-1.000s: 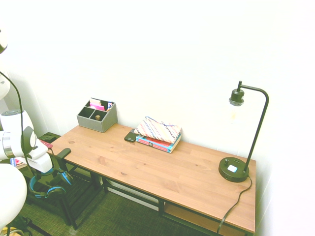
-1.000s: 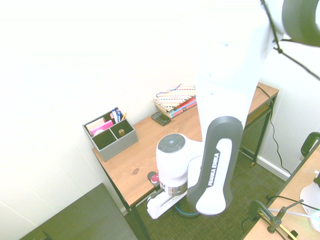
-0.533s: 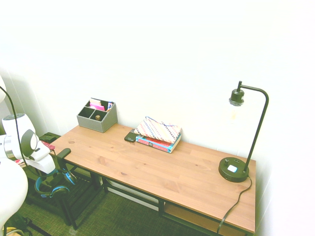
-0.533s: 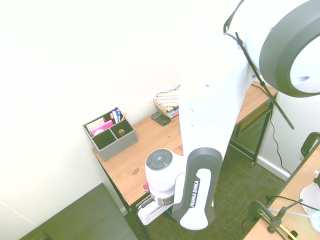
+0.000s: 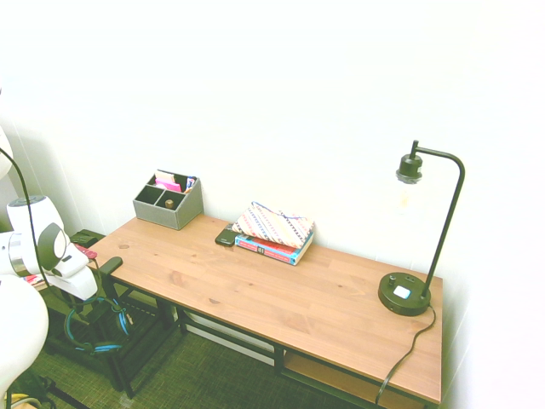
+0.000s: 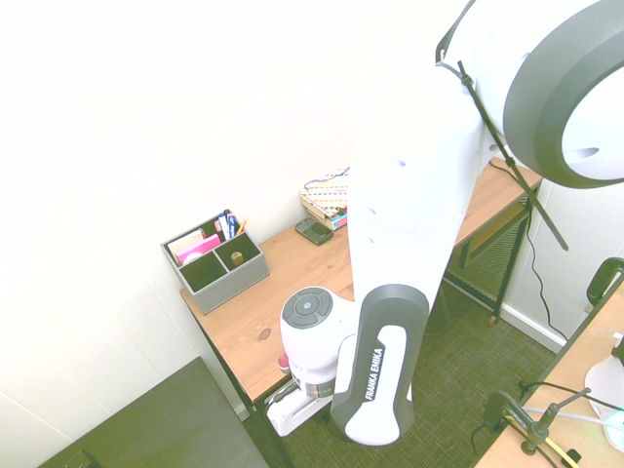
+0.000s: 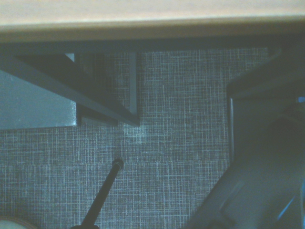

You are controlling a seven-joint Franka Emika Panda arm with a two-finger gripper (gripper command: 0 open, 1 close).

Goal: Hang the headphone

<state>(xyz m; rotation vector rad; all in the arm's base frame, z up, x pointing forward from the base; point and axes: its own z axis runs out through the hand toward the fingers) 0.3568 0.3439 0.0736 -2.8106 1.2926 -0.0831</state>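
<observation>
The headphone hangs beside the left end of the desk, just below the gripper, whose finger opening cannot be determined.

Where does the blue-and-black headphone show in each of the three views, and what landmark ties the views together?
First exterior view: the blue-and-black headphone hangs at lower left, beside the wooden desk's end, below the arm.
Second exterior view: not visible; the arm blocks that spot.
Wrist view: perhaps the dark shape with a touch of blue at the right edge.
Shared landmark: the grey desk organiser on the desk.
</observation>
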